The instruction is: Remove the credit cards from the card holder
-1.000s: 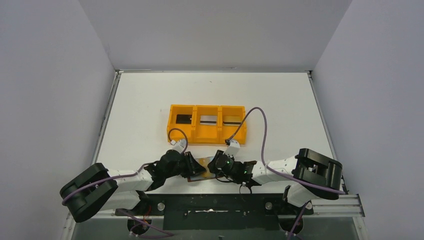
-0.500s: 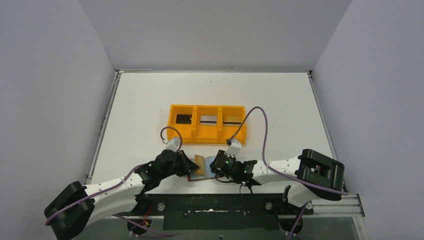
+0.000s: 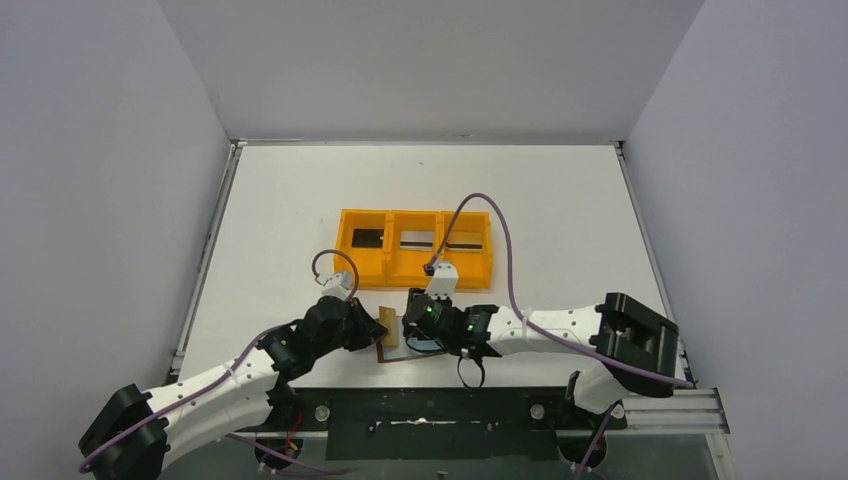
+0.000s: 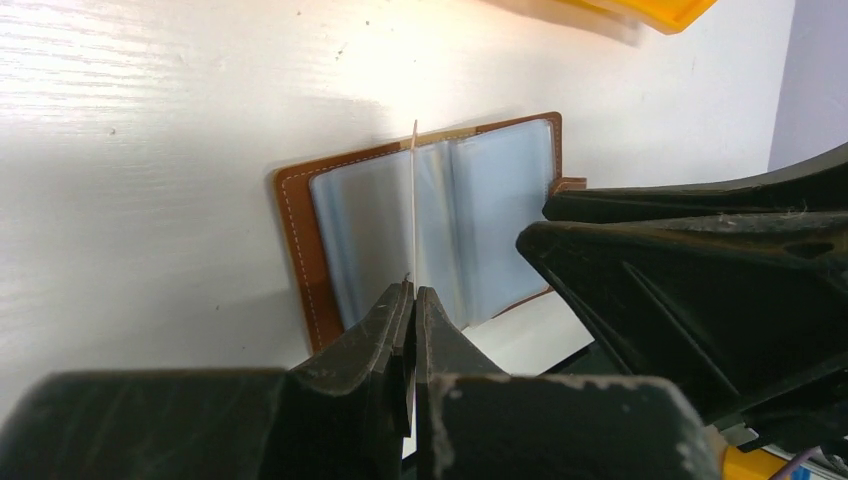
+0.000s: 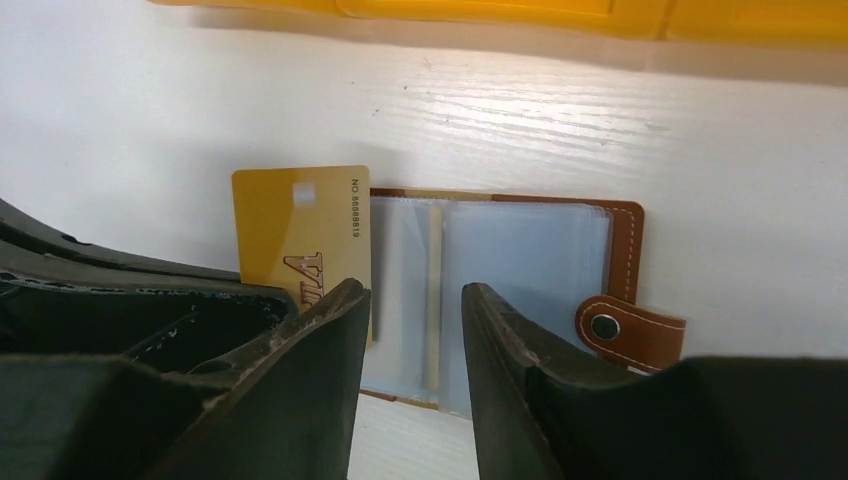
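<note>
Probably a robotics lab, plain grey walls (image 3: 430,60), white table (image 3: 560,200)

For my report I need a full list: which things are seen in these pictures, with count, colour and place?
tray: one, orange, three compartments, mid-table
flat pieces: three, black, grey, gold with a dark stripe, one per tray compartment
wallet: one, brown, pale blue inside, open on the table
card: one, gold, in the left gripper, near the wallet
table: one, white
left gripper: one, black, shut on the card
right gripper: one, black, open, over the wallet
</note>
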Robot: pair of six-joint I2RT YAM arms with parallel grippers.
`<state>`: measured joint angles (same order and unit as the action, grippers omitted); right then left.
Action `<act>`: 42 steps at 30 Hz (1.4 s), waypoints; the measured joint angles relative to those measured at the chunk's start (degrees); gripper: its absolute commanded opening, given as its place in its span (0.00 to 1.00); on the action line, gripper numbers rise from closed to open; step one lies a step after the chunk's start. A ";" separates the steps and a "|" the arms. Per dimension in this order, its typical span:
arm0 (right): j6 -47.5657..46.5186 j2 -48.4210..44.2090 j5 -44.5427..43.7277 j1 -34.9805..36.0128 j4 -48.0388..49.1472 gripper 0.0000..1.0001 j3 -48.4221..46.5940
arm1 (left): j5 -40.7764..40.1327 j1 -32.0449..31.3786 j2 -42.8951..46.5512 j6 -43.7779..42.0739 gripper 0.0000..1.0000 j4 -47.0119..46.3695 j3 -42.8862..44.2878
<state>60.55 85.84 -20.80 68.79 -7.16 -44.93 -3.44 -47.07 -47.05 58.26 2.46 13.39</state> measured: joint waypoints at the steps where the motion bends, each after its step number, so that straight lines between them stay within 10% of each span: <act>1: -0.26 0.79 -0.52 0.35 -0.76 0.45 -1.18 | 0.02 0.00 0.00 -0.09 0.00 0.35 0.00; 19: 4.85 16.81 -18.01 7.08 -30.95 0.40 -16.44 | 0.24 0.74 0.00 -0.66 0.00 1.31 0.00; 34: 3.17 -10.10 -6.67 -0.76 -9.22 0.82 3.41 | 5.16 3.54 0.02 -1.42 0.00 0.66 3.89; 42: -0.70 -23.93 6.47 -7.67 6.67 0.86 14.05 | 10.29 7.91 2.51 2.43 0.00 -1.36 6.38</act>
<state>59.86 61.91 -14.33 61.12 -0.49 -30.87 6.85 -39.16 -44.53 60.69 1.10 19.77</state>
